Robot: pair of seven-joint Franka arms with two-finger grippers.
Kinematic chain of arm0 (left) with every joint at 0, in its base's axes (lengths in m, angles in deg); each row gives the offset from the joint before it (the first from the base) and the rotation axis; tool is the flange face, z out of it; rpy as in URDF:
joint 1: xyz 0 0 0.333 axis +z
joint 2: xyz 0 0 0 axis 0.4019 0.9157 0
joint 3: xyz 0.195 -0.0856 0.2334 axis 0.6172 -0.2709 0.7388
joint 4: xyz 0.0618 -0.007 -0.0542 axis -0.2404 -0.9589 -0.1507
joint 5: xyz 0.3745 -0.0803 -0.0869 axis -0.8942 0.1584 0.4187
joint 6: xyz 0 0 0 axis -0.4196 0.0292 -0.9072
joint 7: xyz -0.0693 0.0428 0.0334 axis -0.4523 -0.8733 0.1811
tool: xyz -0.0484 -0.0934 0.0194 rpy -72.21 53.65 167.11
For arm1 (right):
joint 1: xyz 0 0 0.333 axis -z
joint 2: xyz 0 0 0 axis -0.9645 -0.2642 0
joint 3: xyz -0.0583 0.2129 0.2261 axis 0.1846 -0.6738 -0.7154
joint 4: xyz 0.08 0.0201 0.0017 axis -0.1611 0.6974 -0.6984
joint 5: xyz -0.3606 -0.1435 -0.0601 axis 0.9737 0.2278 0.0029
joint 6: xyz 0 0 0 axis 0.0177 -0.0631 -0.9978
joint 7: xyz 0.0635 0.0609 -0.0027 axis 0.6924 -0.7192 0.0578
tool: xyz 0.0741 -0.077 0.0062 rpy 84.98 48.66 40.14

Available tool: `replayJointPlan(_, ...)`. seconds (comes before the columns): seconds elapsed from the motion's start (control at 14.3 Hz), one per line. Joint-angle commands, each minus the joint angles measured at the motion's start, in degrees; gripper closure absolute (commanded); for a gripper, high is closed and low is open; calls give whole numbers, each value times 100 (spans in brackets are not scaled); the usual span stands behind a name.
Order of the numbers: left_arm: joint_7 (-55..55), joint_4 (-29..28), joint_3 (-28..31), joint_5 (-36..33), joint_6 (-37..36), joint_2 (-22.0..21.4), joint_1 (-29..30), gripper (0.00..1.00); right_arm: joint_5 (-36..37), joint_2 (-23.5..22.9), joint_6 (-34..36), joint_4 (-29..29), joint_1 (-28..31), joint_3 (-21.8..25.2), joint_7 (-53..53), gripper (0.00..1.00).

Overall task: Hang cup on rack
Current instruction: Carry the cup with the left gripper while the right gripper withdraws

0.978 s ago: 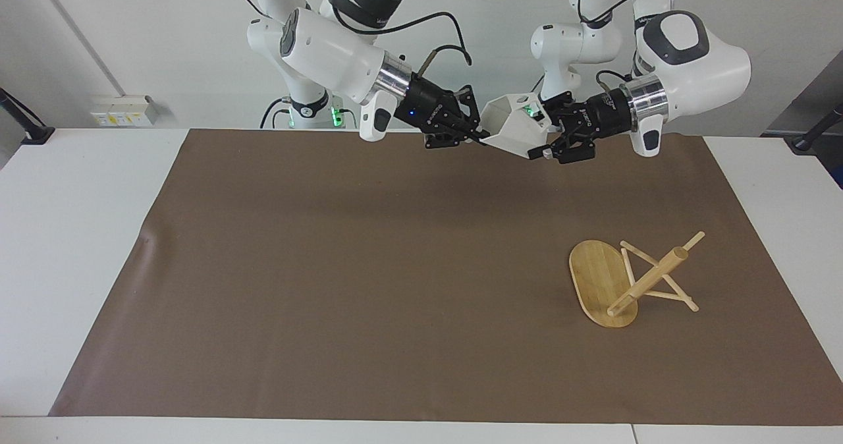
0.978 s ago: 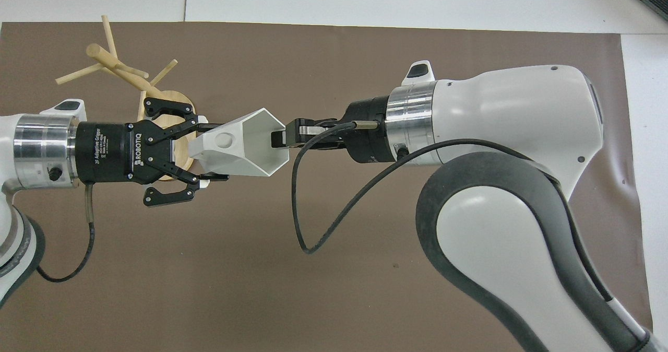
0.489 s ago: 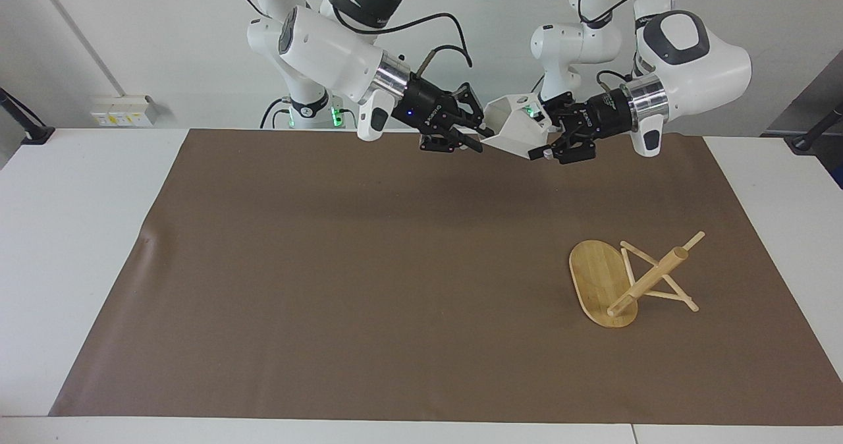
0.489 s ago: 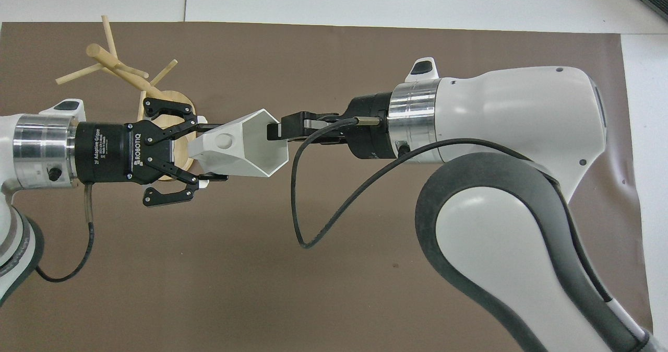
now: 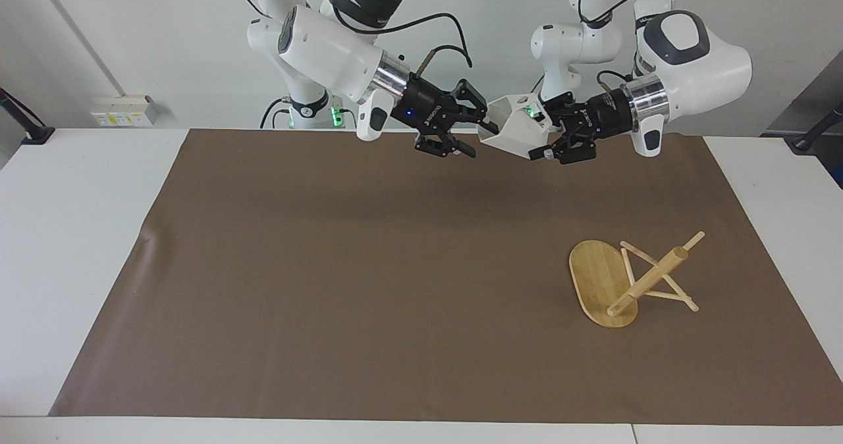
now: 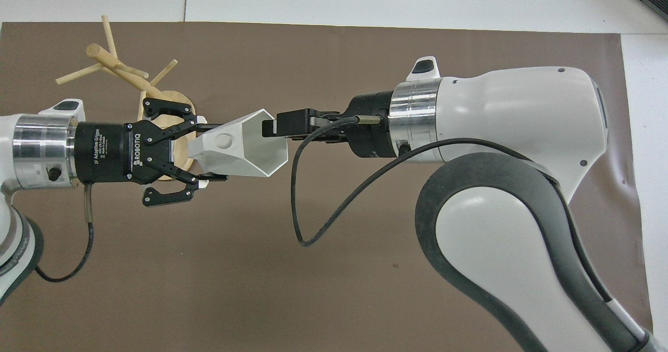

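Observation:
The white faceted cup [image 5: 516, 130] hangs in the air on its side, over the mat's edge by the robots. It also shows in the overhead view [image 6: 245, 151]. My left gripper [image 5: 539, 134] is shut on the cup's tapered base end, with a finger on either side [image 6: 214, 152]. My right gripper [image 5: 478, 128] is at the cup's open rim with its fingers spread apart, holding nothing; it also shows in the overhead view [image 6: 271, 128]. The bamboo rack [image 5: 612, 286] stands upright on the mat toward the left arm's end, its post and pegs rising from the oval base [image 6: 112, 62].
A brown mat [image 5: 329, 266] covers most of the white table [image 5: 79, 233]. A wrinkle sits at the mat's edge toward the right arm's end [image 5: 146, 238]. The right arm's black cable [image 6: 313, 206] loops below its wrist.
My right gripper was closed on the cup's rim and has opened its fingers. The cup stays in the left gripper, which has not moved. The rack has not moved.

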Motion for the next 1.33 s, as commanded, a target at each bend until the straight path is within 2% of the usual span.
replayJointPlan(0.0,45,-123,22,-142,12,-152,11,100,50,-1,-74,8,43,-31,68,0)
replayJointPlan(0.28,27,-253,30,-159,12,-221,28,100,102,25,-57,17,61,293,95,0)
replayJointPlan(0.42,-95,-385,39,-159,20,-274,142,100,513,34,-4,8,61,600,95,0)
replayJointPlan(0.56,-542,-552,48,-212,82,-345,265,100,1241,95,110,8,61,960,104,0)
replayJointPlan(0.63,-788,-570,39,-595,143,-362,300,100,1776,113,371,17,61,1223,182,0)
replayJointPlan(0.7,-956,-588,30,-843,274,-362,301,100,2451,122,678,17,52,1444,209,0)
replayJointPlan(0.84,-1525,-737,39,-897,669,-371,301,100,3998,201,1023,69,52,1673,209,0)
replayJointPlan(0.91,-1816,-755,30,-906,897,-380,283,100,4501,236,1268,96,52,1813,209,0)
replayJointPlan(1.12,-2361,-974,-31,-907,1775,-371,126,100,5330,376,1858,96,43,2437,166,0)
replayJointPlan(1.26,-2670,-1176,-40,-907,2469,-354,-120,100,5341,421,1956,105,34,2876,156,0)
